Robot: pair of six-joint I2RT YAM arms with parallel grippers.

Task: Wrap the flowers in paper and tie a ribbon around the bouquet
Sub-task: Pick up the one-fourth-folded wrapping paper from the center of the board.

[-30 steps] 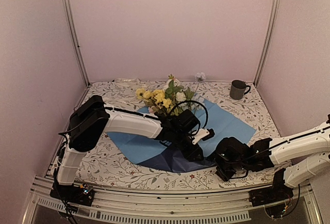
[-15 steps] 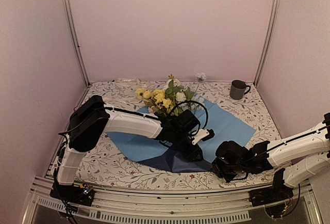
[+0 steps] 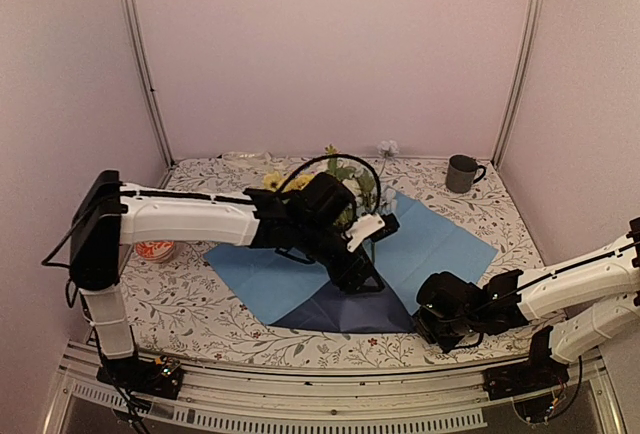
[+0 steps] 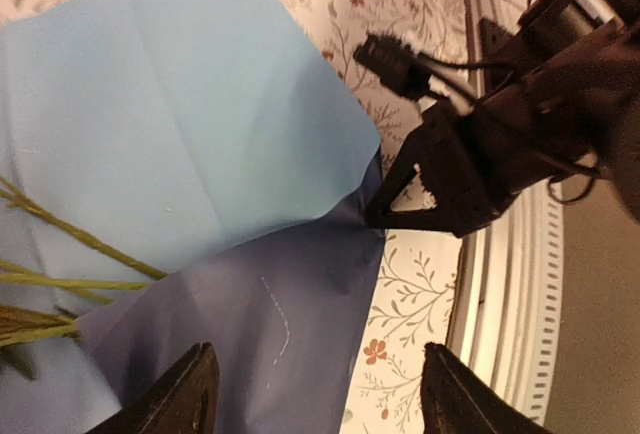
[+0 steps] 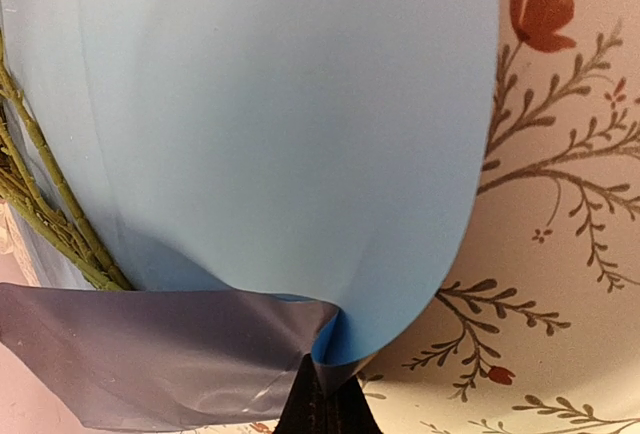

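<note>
Your right gripper [image 5: 320, 399] is pinched tight on the paper [image 5: 250, 104], at the sheet's 5 o'clock corner. The top view hides that pinch. Your left gripper [image 4: 315, 394] hangs spread above the navy fold, holding nothing. The flowers [image 3: 335, 179] lie at the sheet's 12 o'clock. Floral tablecloth [image 3: 220, 324]; grey mug [image 3: 461, 173] at 2 o'clock; pink walls.

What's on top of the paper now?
The flowers lie with green stems on the paper, light blue side up. The right tool pinches its near corner. The left arm hides stems from above.
</note>
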